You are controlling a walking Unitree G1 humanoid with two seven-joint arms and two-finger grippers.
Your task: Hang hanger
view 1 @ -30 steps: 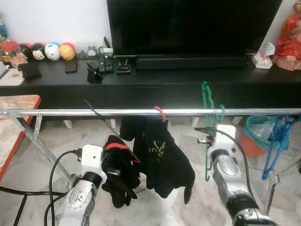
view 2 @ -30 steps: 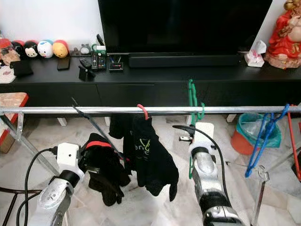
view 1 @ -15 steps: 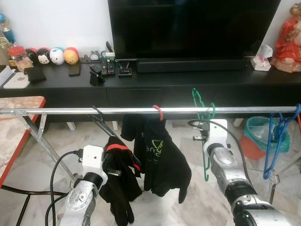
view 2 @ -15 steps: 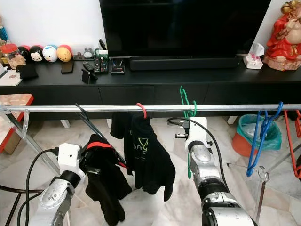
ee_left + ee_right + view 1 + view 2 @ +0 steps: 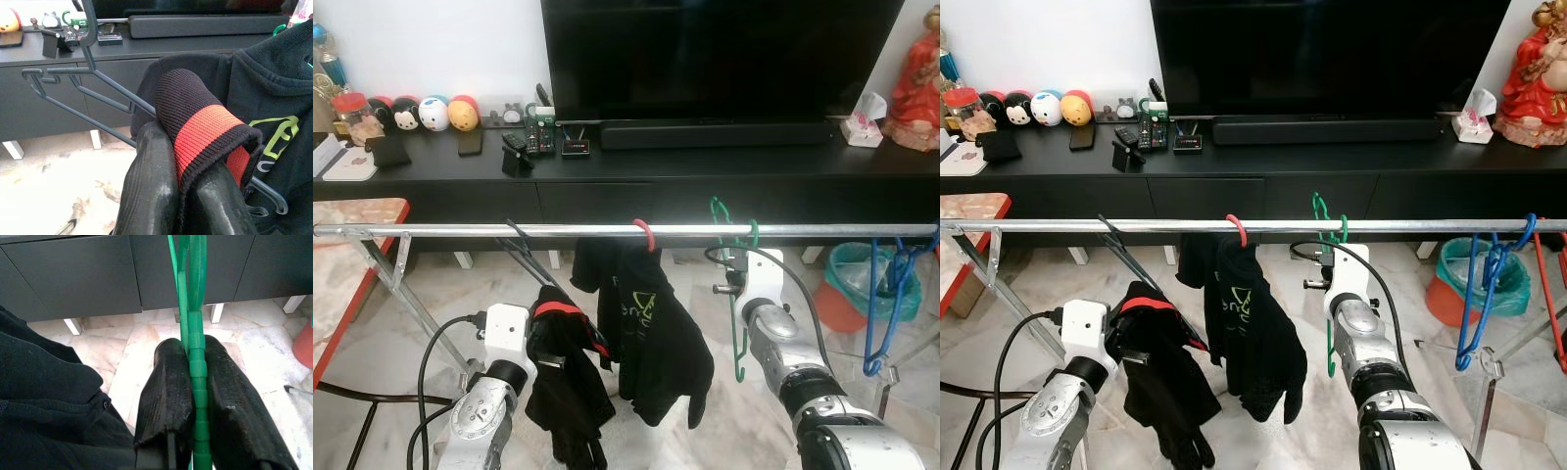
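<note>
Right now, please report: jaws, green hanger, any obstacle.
Right gripper shut on green hanger, its hook at the rail. Left gripper shut on black garment cuff. Black shirt hangs close beside.

- The clothes rail (image 5: 607,231) is bare metal, smooth and shiny.
- The green hanger (image 5: 190,333) looks like glossy plastic, ridged where the right gripper (image 5: 193,396) pinches it between matt, finely textured black fingers (image 5: 164,396).
- The black garment (image 5: 651,343) is soft matt cloth; its cuff (image 5: 205,132) is ribbed knit with a red band, clamped by the left gripper (image 5: 183,196).
- The dark hanger (image 5: 98,93) looks like matt plastic.
- The floor (image 5: 421,294) is polished, veined stone.
- The TV cabinet (image 5: 705,186) is smooth matt black.
</note>
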